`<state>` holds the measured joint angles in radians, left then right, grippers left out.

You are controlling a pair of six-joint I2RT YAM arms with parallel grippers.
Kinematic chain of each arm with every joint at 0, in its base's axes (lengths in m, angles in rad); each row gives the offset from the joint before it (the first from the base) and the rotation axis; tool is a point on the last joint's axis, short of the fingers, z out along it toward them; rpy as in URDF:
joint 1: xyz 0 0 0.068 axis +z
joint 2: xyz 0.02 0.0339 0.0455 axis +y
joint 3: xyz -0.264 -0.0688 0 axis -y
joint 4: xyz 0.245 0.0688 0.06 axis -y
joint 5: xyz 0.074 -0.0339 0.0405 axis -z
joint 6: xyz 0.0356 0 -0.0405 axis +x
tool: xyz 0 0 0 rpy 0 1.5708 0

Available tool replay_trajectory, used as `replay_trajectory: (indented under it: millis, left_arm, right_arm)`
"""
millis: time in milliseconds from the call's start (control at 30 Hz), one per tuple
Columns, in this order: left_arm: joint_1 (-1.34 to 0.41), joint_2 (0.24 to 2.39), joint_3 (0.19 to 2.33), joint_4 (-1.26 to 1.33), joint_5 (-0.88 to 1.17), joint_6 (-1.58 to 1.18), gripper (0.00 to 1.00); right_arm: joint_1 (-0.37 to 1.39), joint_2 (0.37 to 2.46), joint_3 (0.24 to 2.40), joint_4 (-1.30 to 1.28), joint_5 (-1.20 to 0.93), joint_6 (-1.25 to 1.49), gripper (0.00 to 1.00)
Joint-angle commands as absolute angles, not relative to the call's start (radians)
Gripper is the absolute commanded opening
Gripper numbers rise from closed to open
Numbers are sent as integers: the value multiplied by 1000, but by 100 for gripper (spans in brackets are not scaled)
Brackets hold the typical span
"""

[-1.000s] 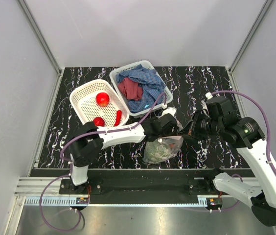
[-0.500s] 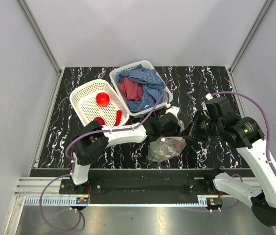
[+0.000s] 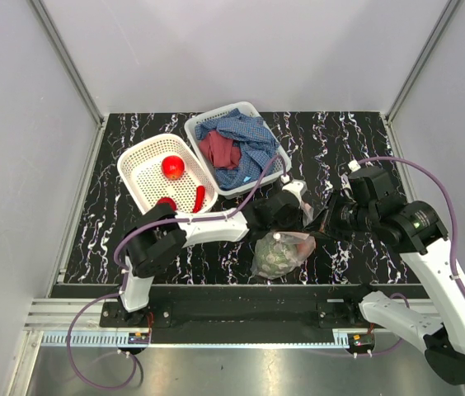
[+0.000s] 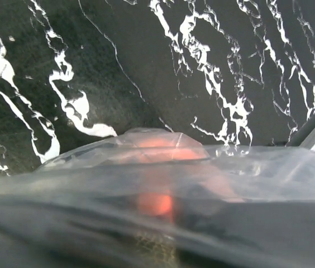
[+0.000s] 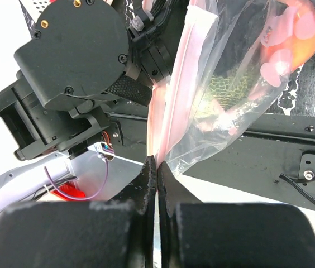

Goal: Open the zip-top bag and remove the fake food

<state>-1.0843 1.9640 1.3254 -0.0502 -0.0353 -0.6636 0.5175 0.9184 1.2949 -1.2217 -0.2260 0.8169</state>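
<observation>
Left tool (image 3: 293,213) shifted right over zip-top bag (image 3: 278,256) top, its grip unclear, right tool (image 5: 156,165) pinched shut on bag's edge

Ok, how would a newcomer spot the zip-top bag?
Find the black marbled table and go to the middle of its near edge. The zip-top bag is there: clear, crinkly, pink-dotted plastic, unlike the white perforated baskets farther back.

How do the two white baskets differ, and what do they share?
The left basket holds red fake fruit and a chili; the right basket holds blue and red cloths. Both baskets look rectangular, with rounded corners. Both are white and perforated.
</observation>
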Motion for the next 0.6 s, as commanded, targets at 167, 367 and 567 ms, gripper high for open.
replay_trajectory:
  millis: [167,367,567]
  left_arm:
    - [-1051,1893,1411,-543,-259,-543,0]
    - [-1051,1781,1439,-653,-334,-522,0]
    - [-1052,1752,1370,-629,-229,-494,16]
  right_arm:
    - [522,858,1281,-1212,-305,807,0]
    - [523,848,1250,-1161,-302,804,0]
    - [525,853,1253,-1131,-307,808,0]
